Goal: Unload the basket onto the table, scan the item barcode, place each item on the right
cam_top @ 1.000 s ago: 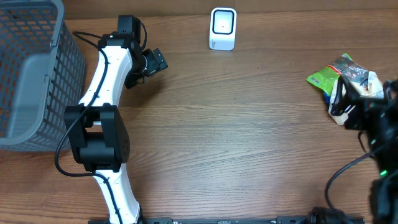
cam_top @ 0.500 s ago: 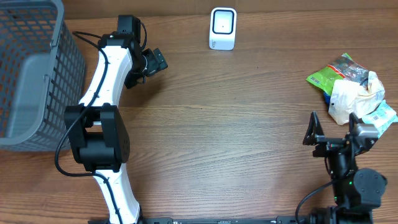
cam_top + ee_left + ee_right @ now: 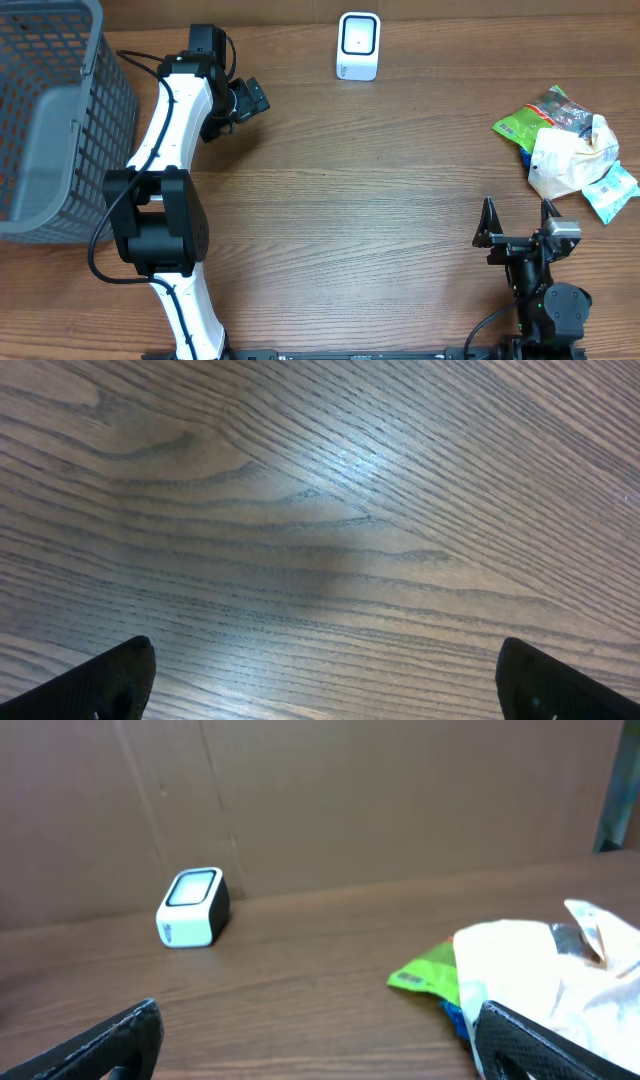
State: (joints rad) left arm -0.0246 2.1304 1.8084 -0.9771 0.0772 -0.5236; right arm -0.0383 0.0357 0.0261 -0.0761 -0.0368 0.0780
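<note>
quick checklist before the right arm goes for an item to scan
1. Right gripper open and empty: ok, jaws wide, nothing between them.
2. Left gripper out of the way: ok, open over bare table, far left near the basket.
3. Item in hand: not ok, the packets lie in a pile at the table's right edge, ahead of the right gripper.
4. Scanner unobstructed: ok, it stands alone at the far edge.
5. Barcode located: cannot tell, no code is readable on the green packet or the white packet.
</note>
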